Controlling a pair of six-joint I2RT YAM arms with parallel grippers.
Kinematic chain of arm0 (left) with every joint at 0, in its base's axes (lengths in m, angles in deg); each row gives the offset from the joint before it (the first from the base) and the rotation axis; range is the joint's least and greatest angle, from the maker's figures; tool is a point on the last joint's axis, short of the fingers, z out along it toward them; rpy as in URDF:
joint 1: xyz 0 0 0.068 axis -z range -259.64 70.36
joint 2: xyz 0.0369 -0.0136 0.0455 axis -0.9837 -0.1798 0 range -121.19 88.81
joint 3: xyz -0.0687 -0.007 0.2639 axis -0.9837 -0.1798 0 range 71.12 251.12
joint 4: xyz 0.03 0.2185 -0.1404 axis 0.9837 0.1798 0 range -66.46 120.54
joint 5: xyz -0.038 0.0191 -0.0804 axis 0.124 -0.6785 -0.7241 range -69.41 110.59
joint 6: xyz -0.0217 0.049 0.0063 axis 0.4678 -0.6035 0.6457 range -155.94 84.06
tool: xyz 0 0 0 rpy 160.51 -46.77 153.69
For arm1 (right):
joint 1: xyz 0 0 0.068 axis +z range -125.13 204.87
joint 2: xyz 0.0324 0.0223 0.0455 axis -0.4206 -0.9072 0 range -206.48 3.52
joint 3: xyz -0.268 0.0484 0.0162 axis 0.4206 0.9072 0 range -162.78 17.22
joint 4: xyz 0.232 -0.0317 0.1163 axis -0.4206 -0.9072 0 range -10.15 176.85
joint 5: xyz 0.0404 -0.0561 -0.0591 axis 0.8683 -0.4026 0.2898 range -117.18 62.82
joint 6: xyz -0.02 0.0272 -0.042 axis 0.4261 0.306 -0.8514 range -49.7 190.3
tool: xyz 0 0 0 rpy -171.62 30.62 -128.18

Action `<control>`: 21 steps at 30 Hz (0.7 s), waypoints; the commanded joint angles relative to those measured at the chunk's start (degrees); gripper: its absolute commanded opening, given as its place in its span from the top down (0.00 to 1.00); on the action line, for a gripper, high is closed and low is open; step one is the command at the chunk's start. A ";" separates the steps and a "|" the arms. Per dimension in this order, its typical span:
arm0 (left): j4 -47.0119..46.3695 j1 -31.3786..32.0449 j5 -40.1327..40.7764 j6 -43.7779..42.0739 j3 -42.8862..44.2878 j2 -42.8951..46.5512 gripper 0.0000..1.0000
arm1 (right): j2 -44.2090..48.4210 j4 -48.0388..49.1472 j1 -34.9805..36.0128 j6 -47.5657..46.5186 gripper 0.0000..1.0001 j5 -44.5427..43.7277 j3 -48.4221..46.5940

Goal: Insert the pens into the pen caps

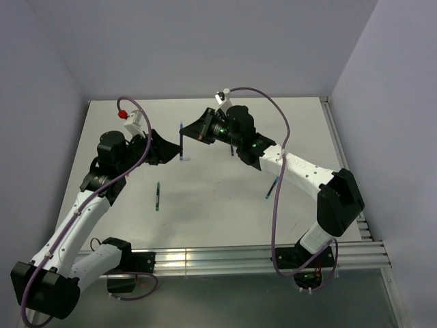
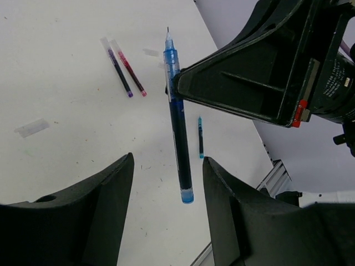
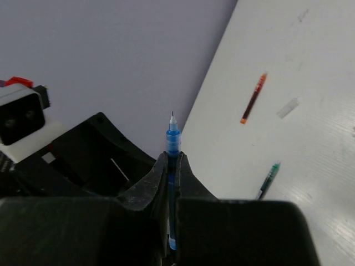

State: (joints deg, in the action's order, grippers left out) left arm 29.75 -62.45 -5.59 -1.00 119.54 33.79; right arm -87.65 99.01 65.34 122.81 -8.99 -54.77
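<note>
Right jaws seemingly clamp half-hidden blue pen (image 3: pixel 172 139).

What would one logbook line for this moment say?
right fingers: shut on blue pen, nib bare | left fingers: open, empty, near pen | table: pale cap lying loose | capping: not yet done

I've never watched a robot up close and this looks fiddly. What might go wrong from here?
The right gripper pinches the blue pen only near its tip end, so a nudge from the open left gripper beside it could tilt or drop it. The left gripper holds no cap; the pale cap on the table nearly matches its colour and may be hard to grasp.
</note>
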 commanded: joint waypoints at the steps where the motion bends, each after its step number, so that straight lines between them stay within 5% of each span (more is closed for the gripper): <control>1: -3.14 -0.40 -1.86 0.31 -0.26 0.45 0.42 | 1.27 7.34 0.93 2.59 1.00 1.40 -0.96; 15: -3.58 -0.84 -2.74 0.66 -0.35 0.71 0.44 | -1.81 8.58 4.18 3.21 1.00 1.67 -3.95; 21: -3.85 -1.02 -3.27 0.92 -0.52 0.71 0.66 | -2.78 9.19 4.53 3.39 1.00 1.05 -4.22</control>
State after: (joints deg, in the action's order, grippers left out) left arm 28.77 -63.15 -7.25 -0.13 119.13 33.79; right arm -89.75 104.43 69.41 126.02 -7.63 -55.92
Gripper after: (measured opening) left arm 0.357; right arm 0.036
